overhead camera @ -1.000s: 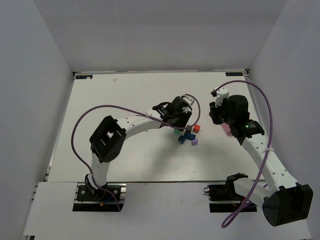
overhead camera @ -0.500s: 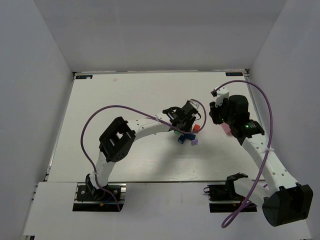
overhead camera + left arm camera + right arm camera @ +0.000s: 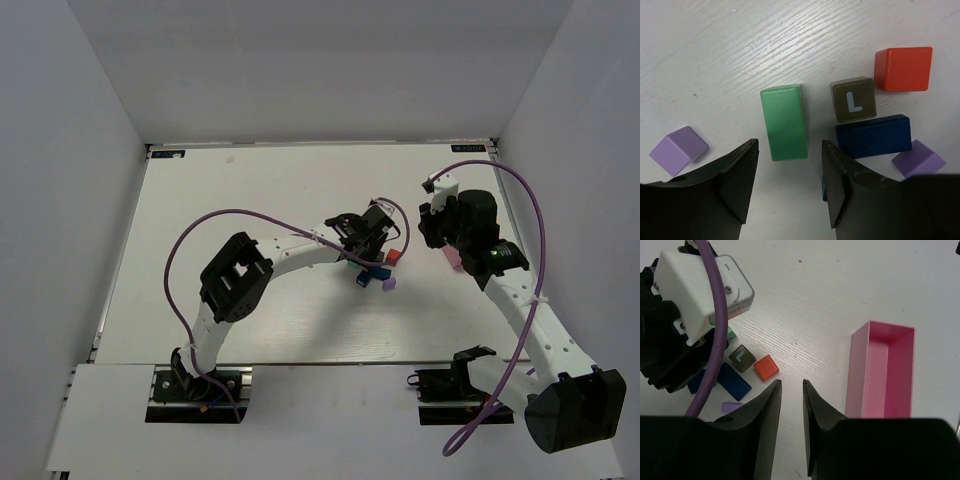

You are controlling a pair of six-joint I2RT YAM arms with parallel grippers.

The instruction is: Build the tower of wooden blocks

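The left gripper (image 3: 789,146) hung over the blocks with its jaws released, straddling one end of the green bar (image 3: 785,122) (a sliver of table showed on either side, so no grip). To one side lay a dark cube (image 3: 853,100) marked L, just beside the blue bar (image 3: 873,136), with the red cube (image 3: 903,68) near it. One purple cube (image 3: 678,151) sat well apart on the other side, and another purple cube (image 3: 918,159) lay by the blue bar's end. All lay singly on the table (image 3: 715,45). The right gripper (image 3: 791,385) hovered nearby, jaws narrowly apart and empty, the pink tray (image 3: 858,375) beside it.
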